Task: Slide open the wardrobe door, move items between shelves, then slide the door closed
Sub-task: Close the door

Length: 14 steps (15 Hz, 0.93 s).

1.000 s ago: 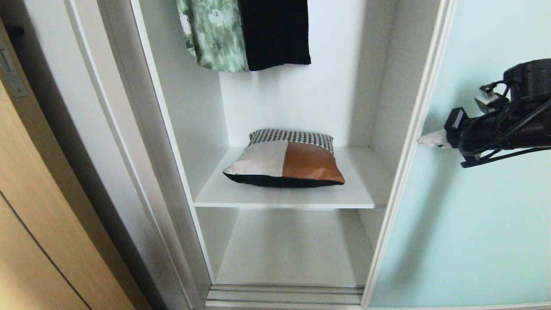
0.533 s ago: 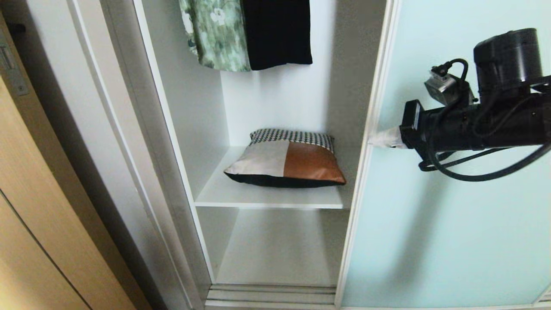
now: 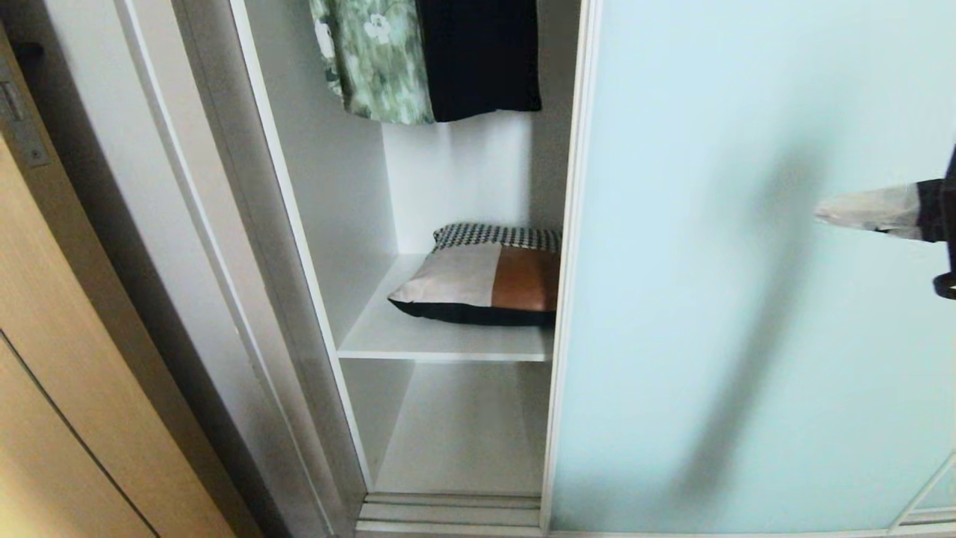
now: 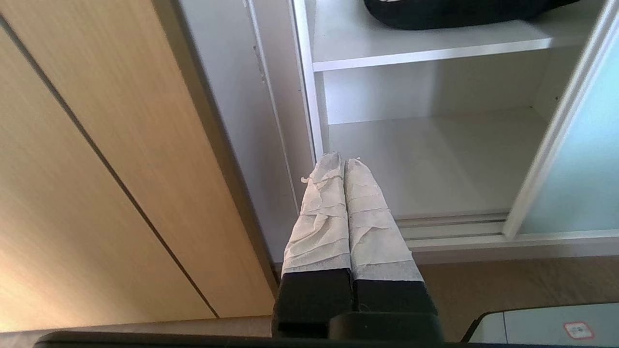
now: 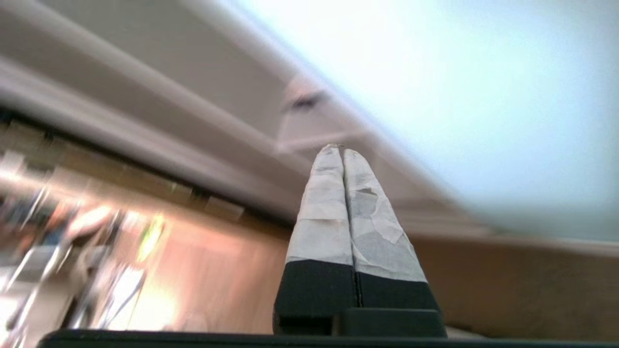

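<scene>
Door-closing step: sliding door [image 3: 747, 299] is covering the frame's right, cushion [image 3: 485, 280] sitting centre on the shelf [image 3: 441, 345]; right claw [image 3: 836, 211], tips pressed together at right edge, is clear of the door edge, back to the right of it.

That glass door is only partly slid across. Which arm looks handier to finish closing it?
Probably the right. The right gripper is shut and up in front of the sliding door, though well back from its leading edge. The left gripper, also shut, is down low by the bottom shelf.

My right gripper [image 3: 821, 213], tape-wrapped fingers pressed together, reaches in level from right edge. My left gripper [image 4: 344, 159] likewise closed, held roughly level.
</scene>
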{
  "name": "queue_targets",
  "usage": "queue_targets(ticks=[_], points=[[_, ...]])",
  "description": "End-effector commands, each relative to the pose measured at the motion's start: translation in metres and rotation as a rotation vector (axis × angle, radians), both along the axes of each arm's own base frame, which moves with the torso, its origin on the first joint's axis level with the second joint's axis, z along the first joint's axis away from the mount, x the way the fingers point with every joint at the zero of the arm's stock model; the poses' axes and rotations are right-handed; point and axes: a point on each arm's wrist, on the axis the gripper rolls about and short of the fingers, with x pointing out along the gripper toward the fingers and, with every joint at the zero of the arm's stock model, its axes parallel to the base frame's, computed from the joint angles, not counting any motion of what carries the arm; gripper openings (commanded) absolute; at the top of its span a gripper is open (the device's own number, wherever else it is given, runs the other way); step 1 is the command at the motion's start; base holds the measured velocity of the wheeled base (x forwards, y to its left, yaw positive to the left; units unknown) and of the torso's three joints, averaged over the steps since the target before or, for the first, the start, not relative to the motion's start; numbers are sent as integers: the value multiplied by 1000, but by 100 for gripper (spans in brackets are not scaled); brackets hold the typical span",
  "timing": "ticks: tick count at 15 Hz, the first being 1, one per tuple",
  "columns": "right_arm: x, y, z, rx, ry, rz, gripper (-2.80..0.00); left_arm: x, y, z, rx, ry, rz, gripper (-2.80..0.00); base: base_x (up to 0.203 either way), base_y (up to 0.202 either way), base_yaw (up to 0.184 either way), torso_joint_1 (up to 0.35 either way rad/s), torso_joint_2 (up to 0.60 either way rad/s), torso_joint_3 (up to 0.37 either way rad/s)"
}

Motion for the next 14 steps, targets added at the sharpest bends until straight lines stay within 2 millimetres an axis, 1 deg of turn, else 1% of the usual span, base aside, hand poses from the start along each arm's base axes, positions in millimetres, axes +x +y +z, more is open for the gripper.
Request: queue_targets(ticks=[1,3,6,8,10,14], points=[[-40,-29,5,-6,-64,-193,-280,0,0,0,-1,2,-1,-280,0,0,0,0,0,0],[-53,-54,-3,-49,-64,-380,-280,0,0,0,1,2,-1,-280,0,0,0,0,0,0],[-69,-94,-11,-202,-68,-655,-280,0,0,0,1,2,-1,-280,0,0,0,0,0,0],[-76,-125,-15,-271,-75,-829,-280,0,0,0,1,2,-1,-280,0,0,0,0,0,0],[-76,-168,-21,-298,-47,-975,-280,0,0,0,1,2,-1,-280,0,0,0,0,0,0],[-70,-246,-30,-306,-9,-1119,-280,0,0,0,1,2,-1,-280,0,0,0,0,0,0]])
